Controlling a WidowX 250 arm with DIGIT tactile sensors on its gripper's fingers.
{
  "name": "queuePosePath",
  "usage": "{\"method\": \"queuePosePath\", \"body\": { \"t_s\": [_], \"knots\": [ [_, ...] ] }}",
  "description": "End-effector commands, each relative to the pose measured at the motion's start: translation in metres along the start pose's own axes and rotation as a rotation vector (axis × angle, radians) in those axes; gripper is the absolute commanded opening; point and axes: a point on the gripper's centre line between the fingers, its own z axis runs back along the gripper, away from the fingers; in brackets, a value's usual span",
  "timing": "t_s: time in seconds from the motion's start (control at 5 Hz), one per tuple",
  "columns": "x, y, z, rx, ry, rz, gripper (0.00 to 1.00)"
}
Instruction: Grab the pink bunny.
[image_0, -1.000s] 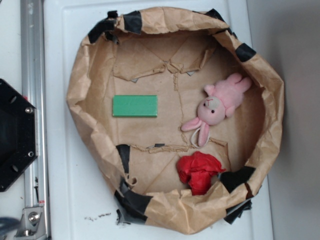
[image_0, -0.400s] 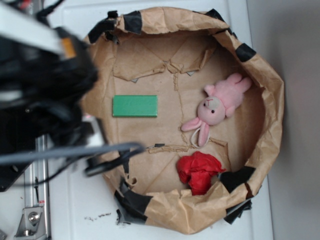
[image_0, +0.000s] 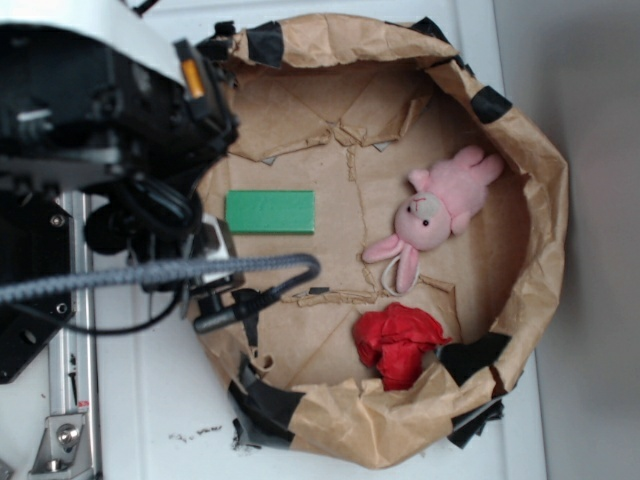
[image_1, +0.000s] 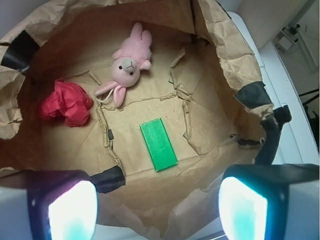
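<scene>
The pink bunny (image_0: 435, 205) lies on its back at the right of a crumpled brown paper basin (image_0: 545, 200), ears pointing toward the basin's middle. In the wrist view the pink bunny (image_1: 127, 67) shows at the far side, well ahead of my gripper (image_1: 157, 210). The gripper is open, its two pale fingertips (image_1: 72, 210) wide apart above the basin's near rim, with nothing between them. My arm (image_0: 110, 130) hangs over the basin's left edge, and the gripper itself is hidden under it in the exterior view.
A flat green block (image_0: 270, 212) lies left of centre, directly ahead of the gripper as the green block (image_1: 158, 144). A red wrinkly wad (image_0: 398, 342) sits near the bunny's ears. Raised paper walls (image_1: 225, 45) with black tape ring everything.
My arm has swung in from the left and now covers the basin's left rim. The bunny, block and wad have not moved.
</scene>
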Motion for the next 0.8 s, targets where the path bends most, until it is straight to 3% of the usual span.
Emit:
{"method": "queuePosePath", "body": {
  "t_s": [0.0,0.2,0.6],
  "knots": [
    [0.037,0.009,-0.049,0.07,-0.096,0.075,1.0],
    [0.058,0.008,-0.079,0.062,-0.125,0.104,1.0],
    [0.11,-0.024,-0.147,-0.034,-0.144,0.158,1.0]
  ]
}}
